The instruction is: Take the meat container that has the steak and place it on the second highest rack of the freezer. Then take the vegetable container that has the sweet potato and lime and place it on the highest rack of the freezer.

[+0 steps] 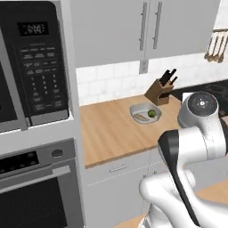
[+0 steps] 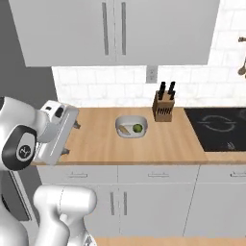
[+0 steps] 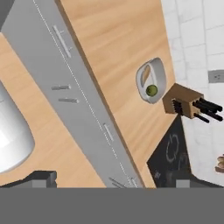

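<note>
The vegetable container (image 2: pixel 130 127) sits mid-frame on the counter (image 2: pixel 96 144). It is a shallow grey bowl. Inside lie the sweet potato (image 2: pixel 124 129) and, to its right, the lime (image 2: pixel 138 128).

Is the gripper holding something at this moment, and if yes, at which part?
Nothing is held. The gripper hangs above the counter's left end, apart from the vegetable container with the sweet potato and lime.

The light-grey shallow vegetable container (image 2: pixel 131 127) holds a tan-orange sweet potato (image 2: pixel 124 129) and a green lime (image 2: pixel 138 128). It sits on the pale wood-grain tabletop (image 2: pixel 101 139). A brown wooden knife block (image 2: pixel 163 109) carries black handles. The backsplash of white tiles (image 2: pixel 115 89) shows grey grout lines; the glossy black cooktop (image 2: pixel 218 127) bears faint grey rings.
</note>
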